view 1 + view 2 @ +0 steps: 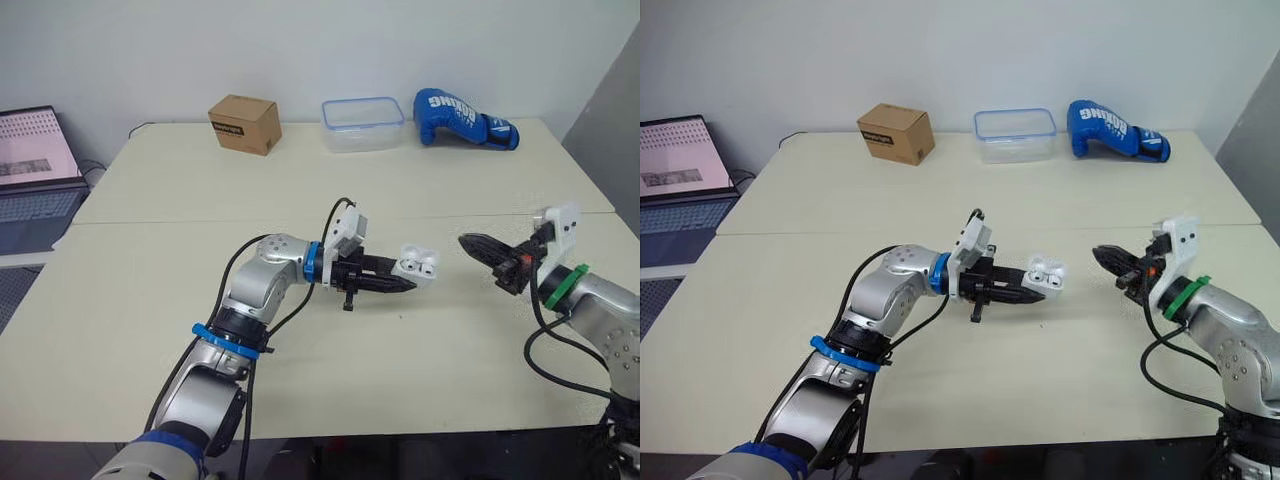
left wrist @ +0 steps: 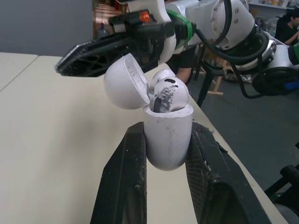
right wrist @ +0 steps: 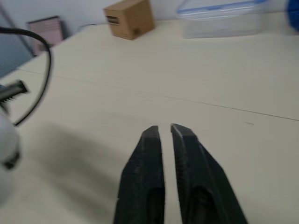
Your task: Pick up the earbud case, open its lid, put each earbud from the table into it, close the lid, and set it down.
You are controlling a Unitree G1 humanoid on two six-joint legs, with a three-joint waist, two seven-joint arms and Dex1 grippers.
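My left gripper is shut on the white earbud case and holds it above the middle of the table. In the left wrist view the case sits between the two black fingers, its lid swung open, with two earbuds seated inside. My right gripper hovers to the right of the case, a short gap away, with its fingers nearly together and nothing between them.
Along the far edge of the table stand a cardboard box, a clear plastic container with a blue rim and a blue boxing glove. A laptop sits off the table's left side.
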